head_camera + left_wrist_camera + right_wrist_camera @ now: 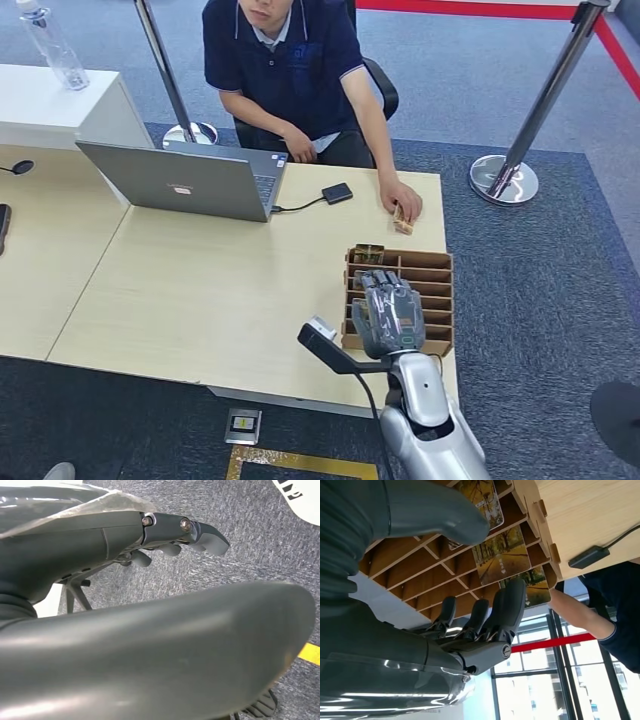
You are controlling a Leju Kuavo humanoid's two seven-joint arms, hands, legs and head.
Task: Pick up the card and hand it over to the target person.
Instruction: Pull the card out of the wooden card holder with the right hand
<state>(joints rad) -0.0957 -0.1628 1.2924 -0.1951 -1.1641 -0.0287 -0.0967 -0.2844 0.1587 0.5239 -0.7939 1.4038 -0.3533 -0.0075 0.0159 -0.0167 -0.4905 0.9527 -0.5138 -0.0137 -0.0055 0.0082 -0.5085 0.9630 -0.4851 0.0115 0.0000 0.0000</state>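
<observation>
Pale wood desk (189, 290) fills the workspace, and you should take the slotted wooden card rack (434, 275) near its front right corner as your reference for everything else. The right hand (389, 315) hovers directly over the rack's front slots; in the right wrist view its fingers (508, 607) are spread and only slightly curled, with the thumb (444, 517) apart from them, and nothing sits between them. Treat this hand as empty. The cards (501, 555), printed with an autumn tree scene, stand in the rack's slots just beyond the fingertips, so the pick-up is not yet made. Behind the rack, across the desk, the person (294, 60) sits with one hand (400, 200) resting on the desk edge just beyond the rack's far side. Left of the rack lie a small black drive (336, 193) and a grey laptop (189, 180). The left hand (181, 532) hangs over grey carpet, fingers loosely curled, holding nothing. Judge the task as early: reach under way, grasp, lift and handover all remaining.
</observation>
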